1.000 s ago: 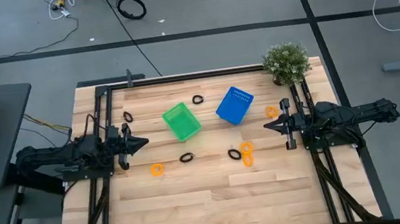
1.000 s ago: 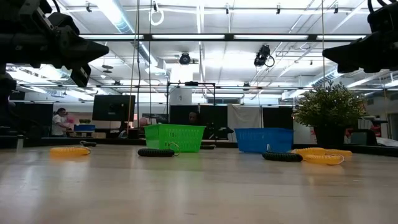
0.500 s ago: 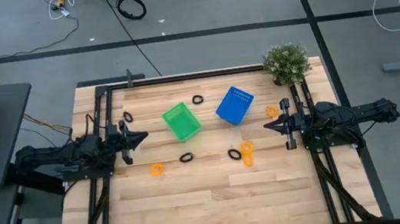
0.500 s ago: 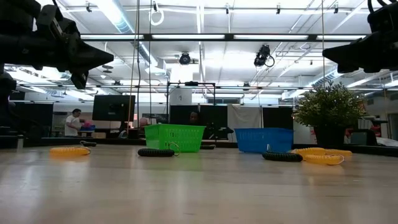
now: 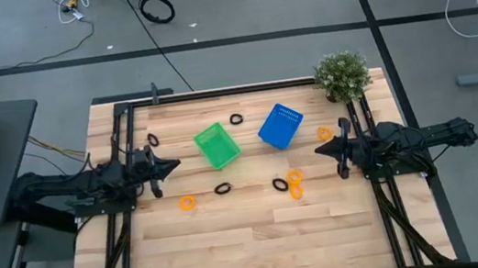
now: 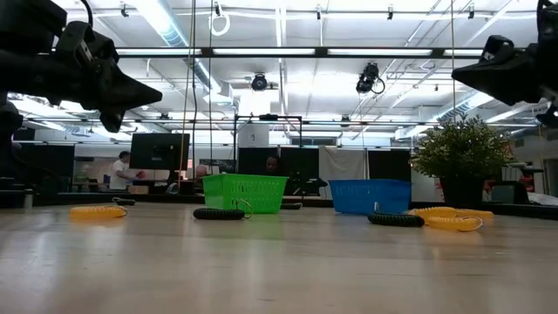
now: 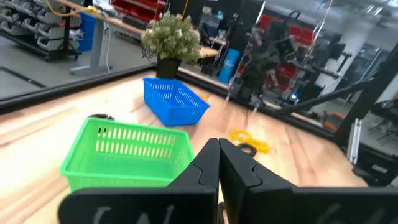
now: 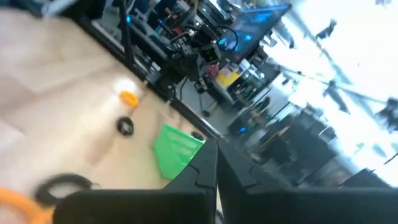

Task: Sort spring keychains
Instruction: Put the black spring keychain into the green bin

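Wood-plank table [image 5: 261, 233] bearing two slatted plastic baskets, green basket [image 5: 216, 145] and blue basket [image 5: 280, 126], both tipped askew. Left gripper [image 5: 172, 165] and right gripper [image 5: 319, 151], fingers pressed together and empty, hover at opposite table sides. Coiled spring keychains lie loose: black keychains [image 5: 222, 189] and orange keychains [image 5: 295, 183] near the baskets; coils barely resolvable.

The high view looks straight down on the whole table [image 5: 261, 233], arms entering from 9 and 3 o'clock. The low view sits at tabletop height, facing level across the wood toward the room behind. It shares the green basket [image 6: 244, 193] and blue basket [image 6: 370, 195] with the overhead view. Each wrist camera looks forward along its own arm, close to the surface; both catch the green basket.
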Action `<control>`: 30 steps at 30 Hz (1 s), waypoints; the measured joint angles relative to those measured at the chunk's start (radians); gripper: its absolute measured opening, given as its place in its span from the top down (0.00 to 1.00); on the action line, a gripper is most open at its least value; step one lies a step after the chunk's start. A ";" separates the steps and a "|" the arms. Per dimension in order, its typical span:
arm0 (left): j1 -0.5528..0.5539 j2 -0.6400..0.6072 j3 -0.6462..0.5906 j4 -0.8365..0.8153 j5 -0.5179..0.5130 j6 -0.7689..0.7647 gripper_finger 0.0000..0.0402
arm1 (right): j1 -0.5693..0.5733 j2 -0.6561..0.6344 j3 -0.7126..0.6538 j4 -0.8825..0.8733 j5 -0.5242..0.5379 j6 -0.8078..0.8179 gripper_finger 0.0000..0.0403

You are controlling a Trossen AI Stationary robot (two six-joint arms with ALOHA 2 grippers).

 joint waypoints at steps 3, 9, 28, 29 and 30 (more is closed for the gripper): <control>0.000 0.015 0.000 0.000 -0.001 -0.009 0.99 | 0.000 0.000 0.000 0.001 0.000 -0.016 0.98; 0.000 0.028 0.000 0.008 -0.001 -0.024 0.99 | 0.000 0.000 0.000 0.006 -0.005 0.034 0.98; -0.001 0.033 -0.001 0.268 -0.077 -0.008 0.99 | 0.000 0.027 0.000 0.393 0.041 1.049 0.98; 0.000 0.033 -0.001 0.331 -0.087 0.024 0.99 | 0.000 0.034 0.000 0.443 0.046 1.040 0.98; 0.000 0.033 -0.001 0.391 -0.091 0.064 0.99 | 0.000 0.043 0.001 0.495 0.053 1.024 0.98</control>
